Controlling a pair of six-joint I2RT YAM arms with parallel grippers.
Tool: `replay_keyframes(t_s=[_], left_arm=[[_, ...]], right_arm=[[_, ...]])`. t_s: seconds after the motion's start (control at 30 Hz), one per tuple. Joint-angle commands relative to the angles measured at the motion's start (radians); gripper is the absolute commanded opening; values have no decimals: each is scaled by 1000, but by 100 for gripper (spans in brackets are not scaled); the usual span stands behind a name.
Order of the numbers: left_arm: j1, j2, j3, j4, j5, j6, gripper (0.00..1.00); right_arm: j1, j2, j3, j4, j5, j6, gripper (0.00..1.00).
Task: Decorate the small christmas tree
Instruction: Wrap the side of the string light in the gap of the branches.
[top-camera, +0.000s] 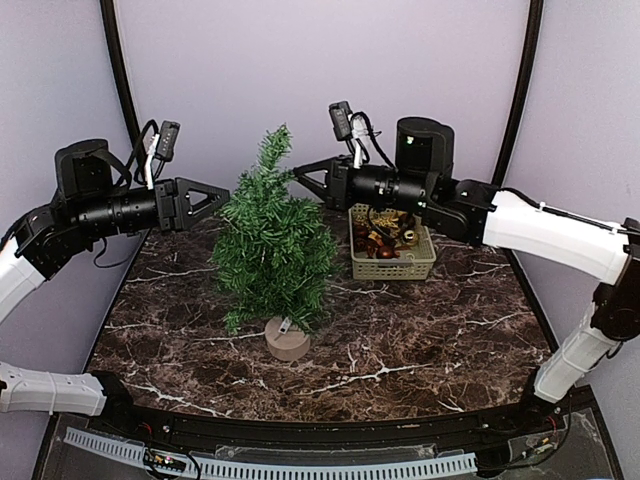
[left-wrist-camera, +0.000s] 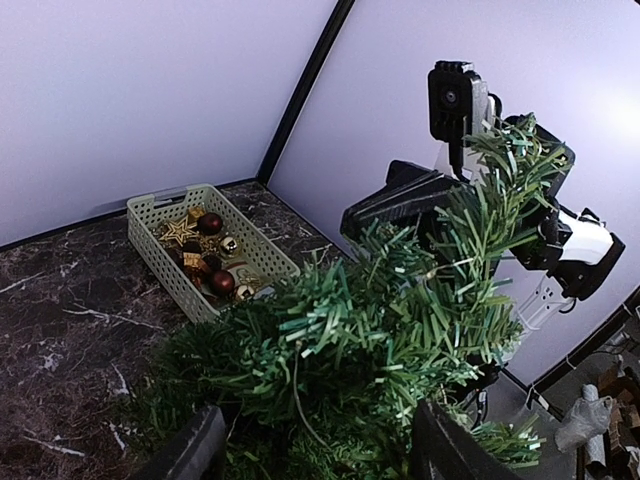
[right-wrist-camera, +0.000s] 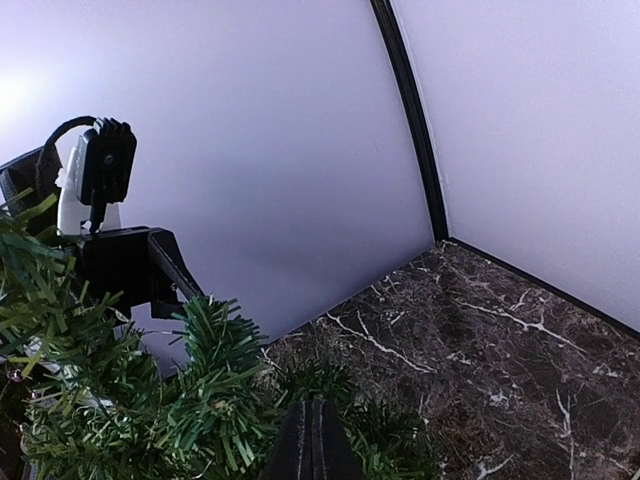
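Observation:
The small christmas tree stands upright mid-table in its round tan base. My left gripper is open at the tree's upper left side. In the left wrist view its fingers are spread wide with green branches between them, and a thin string lies among the needles. My right gripper is at the upper right of the tree near the tip. In the right wrist view its fingers are pressed together among the branches, with nothing visible between them.
A pale green basket of red and gold ornaments sits right of the tree, under the right arm; it also shows in the left wrist view. The dark marble table is ringed by lilac walls and black corner posts.

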Motion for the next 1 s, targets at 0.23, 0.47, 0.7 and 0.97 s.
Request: replay_keyframes(t_s=[0.23, 0.47, 0.7, 0.97], left_arm=[[-5, -21, -7, 4, -3, 15, 65], [-6, -25, -7, 5, -7, 17, 65], [-6, -27, -7, 5, -8, 19, 65], [-6, -30, -8, 0, -14, 20, 65]], right_arm=[[-28, 70, 134, -1, -126, -16, 0], [-28, 78, 205, -54, -194, -78, 0], [-26, 95, 288, -182, -271, -159, 0], [2, 72, 281, -241, -278, -196, 0]])
